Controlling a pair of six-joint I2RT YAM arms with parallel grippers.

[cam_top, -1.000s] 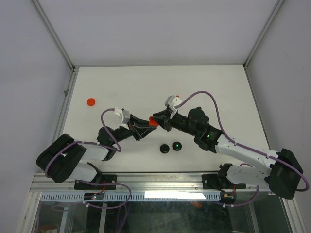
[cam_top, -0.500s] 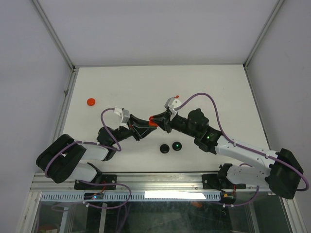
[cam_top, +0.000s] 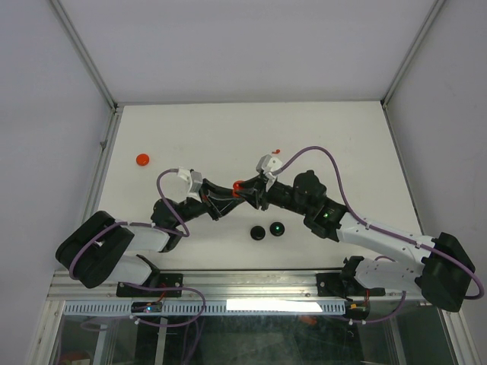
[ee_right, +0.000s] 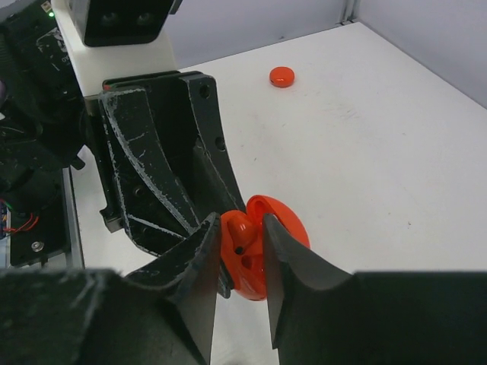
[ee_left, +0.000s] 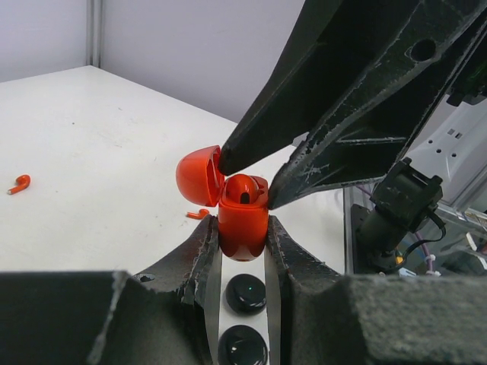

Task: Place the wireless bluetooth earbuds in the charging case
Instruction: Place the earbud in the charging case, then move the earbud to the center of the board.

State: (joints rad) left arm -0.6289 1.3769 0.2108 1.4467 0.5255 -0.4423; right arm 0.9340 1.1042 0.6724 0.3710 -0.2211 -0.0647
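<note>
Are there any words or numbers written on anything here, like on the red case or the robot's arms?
None: no text can be read in any view.
The red charging case is plain, with no letters or logo showing.
One black disc shows only a tiny green light, no writing.
The left gripper and the right gripper show only scratches, no labels.
</note>
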